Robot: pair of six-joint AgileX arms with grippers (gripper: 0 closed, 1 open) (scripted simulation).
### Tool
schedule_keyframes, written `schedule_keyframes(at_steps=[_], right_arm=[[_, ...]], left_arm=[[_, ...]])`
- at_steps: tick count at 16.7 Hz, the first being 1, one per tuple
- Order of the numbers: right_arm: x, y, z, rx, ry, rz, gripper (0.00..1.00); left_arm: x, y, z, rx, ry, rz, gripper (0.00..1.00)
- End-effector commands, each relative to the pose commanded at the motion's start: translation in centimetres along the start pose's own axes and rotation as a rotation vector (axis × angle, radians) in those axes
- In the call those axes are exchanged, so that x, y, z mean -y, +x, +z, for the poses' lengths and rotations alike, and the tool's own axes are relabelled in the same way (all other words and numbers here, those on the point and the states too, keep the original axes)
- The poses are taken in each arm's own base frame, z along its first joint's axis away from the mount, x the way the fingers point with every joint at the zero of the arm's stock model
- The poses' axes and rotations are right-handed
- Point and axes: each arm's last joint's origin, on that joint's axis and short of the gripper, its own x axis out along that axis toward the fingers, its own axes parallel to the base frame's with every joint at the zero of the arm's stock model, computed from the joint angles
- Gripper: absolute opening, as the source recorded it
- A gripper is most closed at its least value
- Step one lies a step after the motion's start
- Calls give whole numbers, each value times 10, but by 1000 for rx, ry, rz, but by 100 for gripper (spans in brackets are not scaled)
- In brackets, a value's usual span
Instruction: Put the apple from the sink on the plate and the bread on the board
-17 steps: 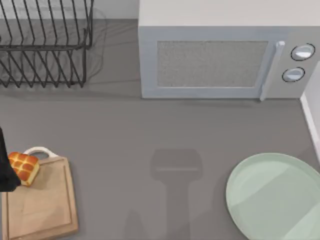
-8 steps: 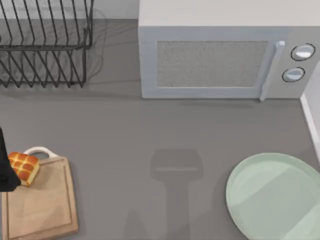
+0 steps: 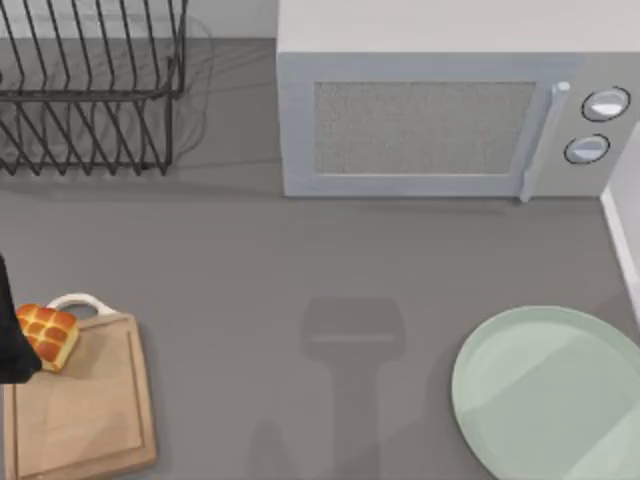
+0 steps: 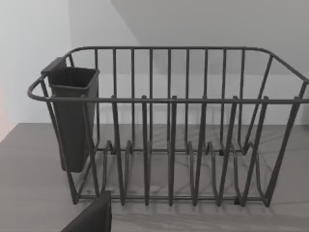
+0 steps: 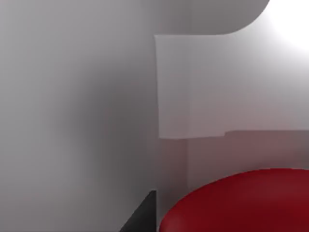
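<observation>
In the top view the bread (image 3: 47,336) is sitting at the upper left corner of the board (image 3: 90,400), at the lower left of the frame, just below the board's white loop handle (image 3: 80,301). The bun looks tilted, its scored top facing up and right. A dark part of the left arm (image 3: 10,345) is showing at the left edge of the frame, touching or overlapping the bun's left side; whether its fingers are gripping the bread cannot be told.

The plate (image 3: 550,395) is lying at the lower right of the frame with nothing on it, its right side running off the edge. The microwave (image 3: 440,110) is taking up the upper middle and right, door shut, 2 round knobs (image 3: 597,125) on its right panel. The wire dish rack (image 3: 85,85) is standing at the upper left.

The left wrist view is looking at the dish rack (image 4: 169,130) head on, with a dark cutlery cup (image 4: 72,116) hanging on 1 end. A dark finger tip (image 4: 91,217) is poking in at the lower edge.

In the right wrist view the apple (image 5: 241,203) is filling the lower right of the frame, very close to the camera, against pale grey walls. A dark finger edge (image 5: 142,215) is sitting just beside the apple; the right gripper's finger state cannot be told.
</observation>
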Motion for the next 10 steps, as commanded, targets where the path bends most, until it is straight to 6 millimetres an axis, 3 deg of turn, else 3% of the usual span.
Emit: schedule_keyframes(at_steps=[3,4,7,10], right_arm=[[0,0,0,0,0,0,0],[1,-29,7,51,8,0,0],[2,-41,10,58,8,-3,0],[3,-74,11,45,8,2,0]], left_arm=[[0,0,0,0,0,0,100],[0,0,0,0,0,0,100],[0,0,0,0,0,0,100],[0,0,0,0,0,0,100]])
